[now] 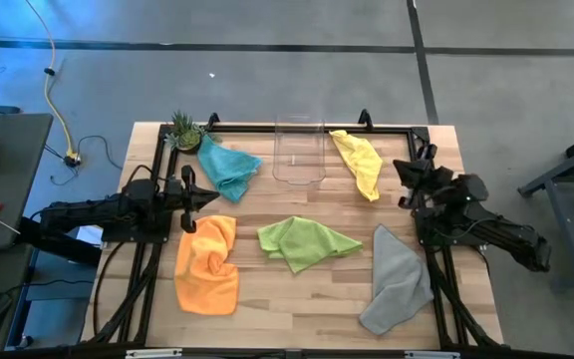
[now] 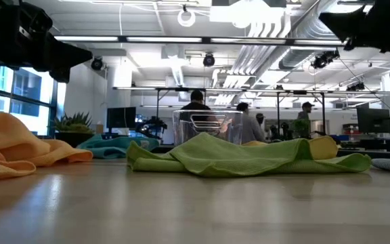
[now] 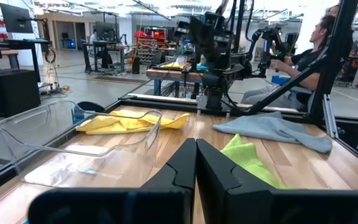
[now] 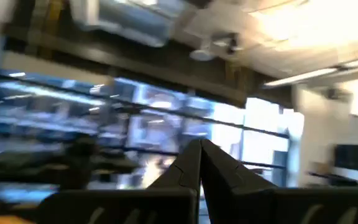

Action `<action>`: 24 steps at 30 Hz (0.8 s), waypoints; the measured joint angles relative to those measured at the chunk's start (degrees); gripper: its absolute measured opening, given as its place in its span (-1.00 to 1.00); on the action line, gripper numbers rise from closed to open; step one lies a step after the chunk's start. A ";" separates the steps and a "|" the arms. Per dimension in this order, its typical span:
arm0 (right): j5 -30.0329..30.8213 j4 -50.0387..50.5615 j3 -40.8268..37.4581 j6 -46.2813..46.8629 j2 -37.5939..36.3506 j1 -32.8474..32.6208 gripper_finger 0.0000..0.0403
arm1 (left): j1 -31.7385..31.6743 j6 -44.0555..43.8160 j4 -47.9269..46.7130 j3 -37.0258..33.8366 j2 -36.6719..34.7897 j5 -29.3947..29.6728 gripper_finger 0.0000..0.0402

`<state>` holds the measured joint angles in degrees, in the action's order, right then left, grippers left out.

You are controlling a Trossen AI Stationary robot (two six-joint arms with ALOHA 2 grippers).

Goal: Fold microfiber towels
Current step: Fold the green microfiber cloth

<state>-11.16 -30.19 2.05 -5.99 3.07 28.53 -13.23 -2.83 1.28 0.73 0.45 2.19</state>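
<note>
High view showed five towels spread on the table (image 1: 297,299): orange (image 1: 207,264) at the left with its long axis front to back, green (image 1: 305,242) in the middle lying crosswise, grey (image 1: 397,281) at the right running front to back, teal (image 1: 227,168) and yellow (image 1: 359,162) flanking the bin (image 1: 298,152). The left gripper (image 1: 199,197) and right gripper (image 1: 404,179) hung with fingers pressed together, holding nothing.

Both arms matte black, chunky jointed housings; left hand (image 3: 196,180) and right hand (image 4: 200,180) end in angular, wedge-shaped black fingers.
</note>
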 joint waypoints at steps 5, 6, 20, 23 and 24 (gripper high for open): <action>0.55 4.24 5.39 0.67 9.46 -3.67 -1.00 | -0.02 0.02 0.24 0.02 0.01 1.04 -1.00; 1.49 5.00 6.79 0.31 12.21 -4.88 -1.00 | -0.02 0.18 0.23 0.00 0.01 1.39 -1.00; 25.24 28.54 31.81 2.80 48.77 -28.08 -1.00 | -0.02 0.02 0.05 0.02 0.00 1.53 -1.00; 29.26 32.47 36.09 6.32 54.82 -33.20 -1.00 | -0.02 0.02 -0.02 0.01 0.00 1.53 -1.00; 30.08 33.07 37.31 7.68 56.82 -34.68 -1.00 | -0.02 0.05 -0.04 0.02 0.01 1.53 -1.00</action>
<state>18.92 2.88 39.36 1.69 59.89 -6.15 -13.26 -2.78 1.23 0.75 0.46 3.73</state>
